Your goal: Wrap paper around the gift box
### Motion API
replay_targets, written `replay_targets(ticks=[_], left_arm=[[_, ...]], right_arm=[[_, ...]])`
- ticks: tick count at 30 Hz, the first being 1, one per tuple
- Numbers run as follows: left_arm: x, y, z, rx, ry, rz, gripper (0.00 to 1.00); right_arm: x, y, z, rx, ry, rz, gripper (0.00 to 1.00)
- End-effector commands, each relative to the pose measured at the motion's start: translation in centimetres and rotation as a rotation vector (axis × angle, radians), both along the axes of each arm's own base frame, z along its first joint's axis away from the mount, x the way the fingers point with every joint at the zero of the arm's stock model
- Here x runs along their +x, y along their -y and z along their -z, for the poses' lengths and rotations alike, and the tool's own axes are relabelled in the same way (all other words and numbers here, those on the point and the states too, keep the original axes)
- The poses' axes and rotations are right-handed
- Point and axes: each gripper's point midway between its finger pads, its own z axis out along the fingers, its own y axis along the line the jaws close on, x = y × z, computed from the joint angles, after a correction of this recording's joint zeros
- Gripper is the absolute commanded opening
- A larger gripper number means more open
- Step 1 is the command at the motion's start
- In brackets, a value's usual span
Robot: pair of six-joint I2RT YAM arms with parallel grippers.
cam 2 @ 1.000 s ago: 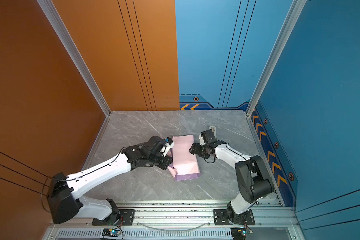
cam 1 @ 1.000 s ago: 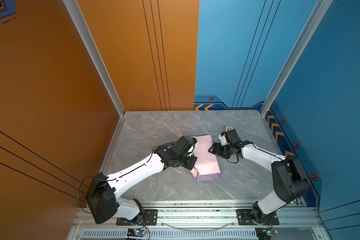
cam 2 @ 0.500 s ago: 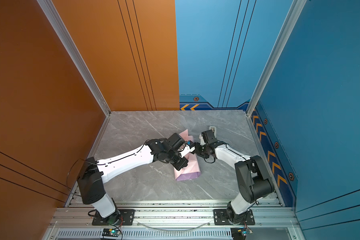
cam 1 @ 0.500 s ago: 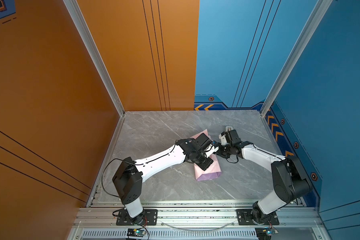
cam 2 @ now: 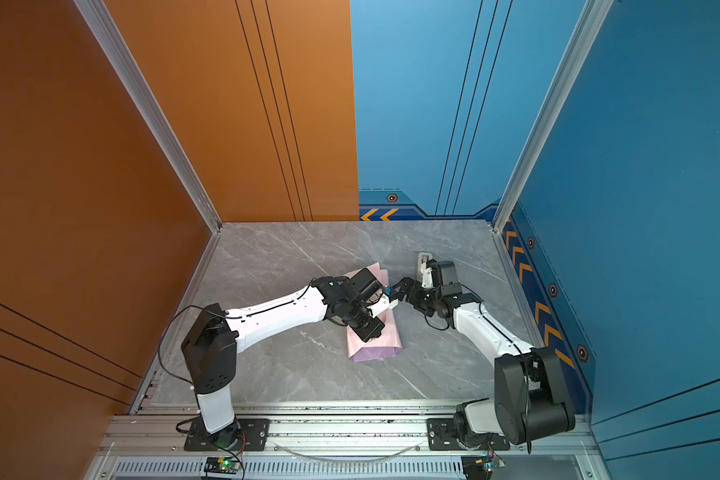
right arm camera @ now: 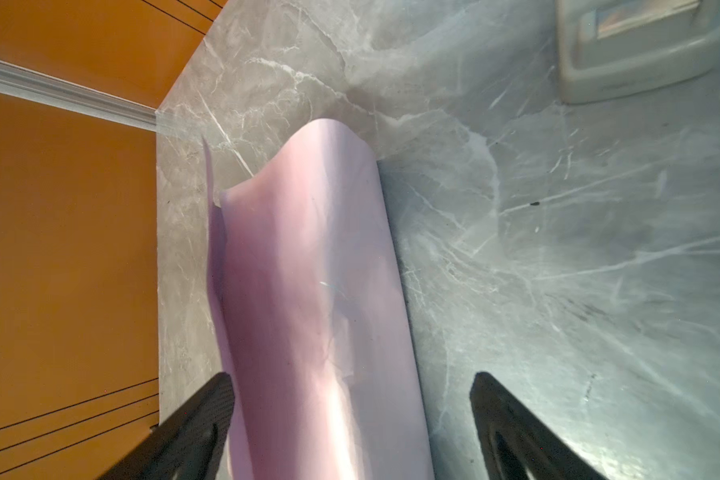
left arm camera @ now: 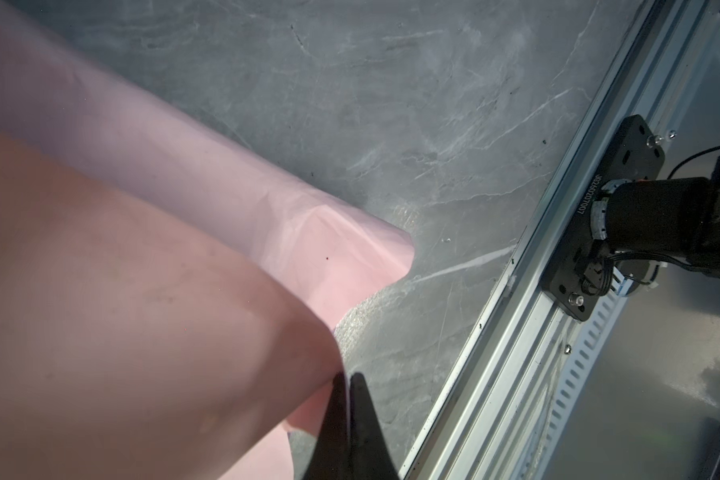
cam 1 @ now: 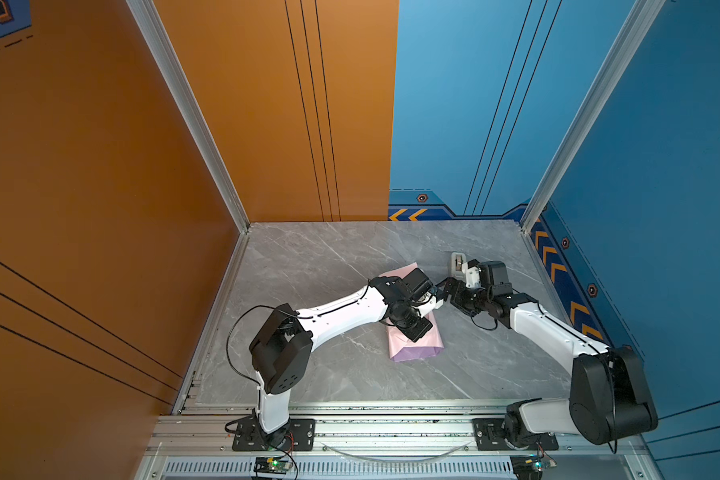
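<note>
**Figure. Flap held for folding.** The left tool [left arm camera: 347,378] is closed and pinches a raised pink flap of the paper [cam 1: 417,351]. The right tool [right arm camera: 352,376] is open, its jaws spread to either side of the lilac fold. The gift box shows in no view; it is judged to lie inside the folded paper near the middle of the bench [cam 1: 329,266].

Risks:
- The flap hangs on a single pinch. A slip would probably let the sheet spring open.
- A hard pull could tear the thin sheet or drag the wrap off the box.
- If the right tool closes carelessly, it may crumple the fold.

No open container is present. A beige tape dispenser [right arm camera: 641,54] stands near the right tool; its contents cannot be made out.
</note>
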Motion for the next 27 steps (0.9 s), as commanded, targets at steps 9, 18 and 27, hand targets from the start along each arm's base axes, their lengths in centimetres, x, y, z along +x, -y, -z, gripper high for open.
replay_targets(ticks=[9,18,27], left_arm=[[-0.2,1.0,0.4,-0.011,-0.046,0.041,0.01],[0.0,1.4,0.8,-0.009,-0.057,0.043,0.05],[1.3,1.0,-3.2,-0.094,-0.049,-0.059,0.41]], right_arm=[[-0.2,-3.4,2.4,-0.034,-0.077,-0.163,0.92],[-0.2,-3.3,4.1,-0.116,-0.116,-0.182,0.9],[-0.4,-2.3,7.1,-0.214,-0.195,-0.162,0.65]])
